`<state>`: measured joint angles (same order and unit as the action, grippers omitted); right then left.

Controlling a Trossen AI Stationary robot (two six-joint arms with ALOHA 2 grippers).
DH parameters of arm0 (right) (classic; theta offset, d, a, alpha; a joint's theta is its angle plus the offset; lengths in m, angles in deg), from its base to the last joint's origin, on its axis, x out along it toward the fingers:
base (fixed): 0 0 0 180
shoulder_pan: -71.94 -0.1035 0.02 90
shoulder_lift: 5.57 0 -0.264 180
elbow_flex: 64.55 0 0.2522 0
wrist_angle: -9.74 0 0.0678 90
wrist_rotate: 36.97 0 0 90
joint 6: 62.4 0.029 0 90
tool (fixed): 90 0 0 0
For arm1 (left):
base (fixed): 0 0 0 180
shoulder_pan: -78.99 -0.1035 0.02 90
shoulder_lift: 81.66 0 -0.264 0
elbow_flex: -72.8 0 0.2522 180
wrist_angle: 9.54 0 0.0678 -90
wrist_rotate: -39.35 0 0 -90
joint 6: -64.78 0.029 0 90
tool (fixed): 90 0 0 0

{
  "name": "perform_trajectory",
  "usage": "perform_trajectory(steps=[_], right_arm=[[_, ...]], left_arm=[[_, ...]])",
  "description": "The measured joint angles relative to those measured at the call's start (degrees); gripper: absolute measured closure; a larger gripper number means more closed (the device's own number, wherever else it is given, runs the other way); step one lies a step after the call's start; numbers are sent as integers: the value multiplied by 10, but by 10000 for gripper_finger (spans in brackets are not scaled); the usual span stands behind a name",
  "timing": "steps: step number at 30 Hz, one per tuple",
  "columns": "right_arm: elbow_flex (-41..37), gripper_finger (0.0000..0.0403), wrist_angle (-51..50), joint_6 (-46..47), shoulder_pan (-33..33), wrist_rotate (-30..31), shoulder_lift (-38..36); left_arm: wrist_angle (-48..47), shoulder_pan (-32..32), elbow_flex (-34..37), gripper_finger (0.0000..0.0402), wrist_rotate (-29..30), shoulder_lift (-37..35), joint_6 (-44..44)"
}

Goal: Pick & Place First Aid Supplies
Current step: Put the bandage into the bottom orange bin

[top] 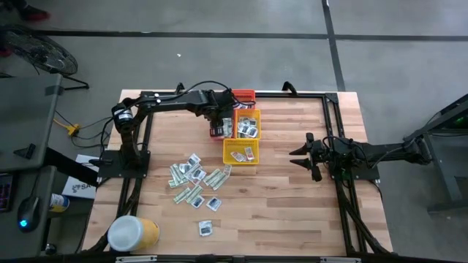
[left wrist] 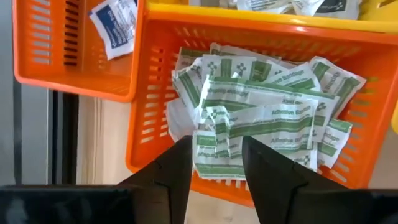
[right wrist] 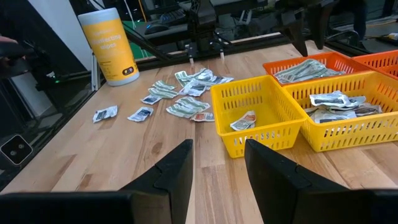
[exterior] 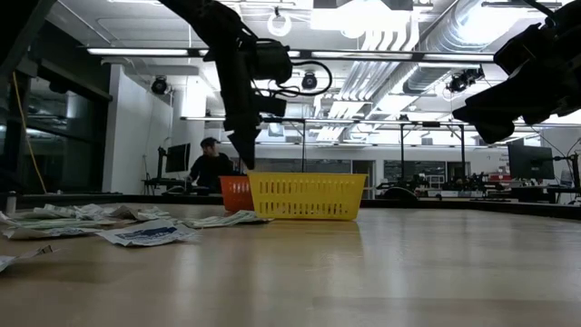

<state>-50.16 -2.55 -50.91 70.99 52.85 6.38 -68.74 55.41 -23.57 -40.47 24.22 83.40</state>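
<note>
My left gripper [left wrist: 214, 165] hangs open, pointing steeply down, just above an orange basket [left wrist: 149, 118] heaped with green-and-white strip packets [left wrist: 261, 106]. One strip [left wrist: 214, 146] shows in the gap between the fingers, lying on the heap. In the high view this gripper [top: 219, 124] is over the cluster of baskets at the table's far middle. Loose first aid packets [top: 196, 179] lie flat on the wood nearer the front. My right gripper [right wrist: 214, 165] waits open at the table's right side [top: 303, 157], nothing between its fingers.
A second orange basket [left wrist: 74, 56] holds a white-and-blue packet [left wrist: 115, 22]. Two yellow baskets [right wrist: 255, 115] [right wrist: 348, 121] stand beside it, the nearer with two packets [right wrist: 245, 120]. A yellow tub with a white lid [top: 131, 232] stands at the front left. A person sits far behind the table [exterior: 211, 163].
</note>
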Motion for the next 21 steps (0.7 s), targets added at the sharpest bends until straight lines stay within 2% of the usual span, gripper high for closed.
perform_trajectory(steps=[9, 18, 21], right_arm=[[0, 263, 0, 0, 0, 0, 0], [0, 263, 0, 0, 0, 0, 0], [0, 263, 0, 0, 0, 0, 0]], left_arm=[[-49, 11, 14, 263, -7, -33, -102], [-58, 22, 110, 263, -44, -108, -240], [-60, 29, 147, 263, -75, -133, -288]])
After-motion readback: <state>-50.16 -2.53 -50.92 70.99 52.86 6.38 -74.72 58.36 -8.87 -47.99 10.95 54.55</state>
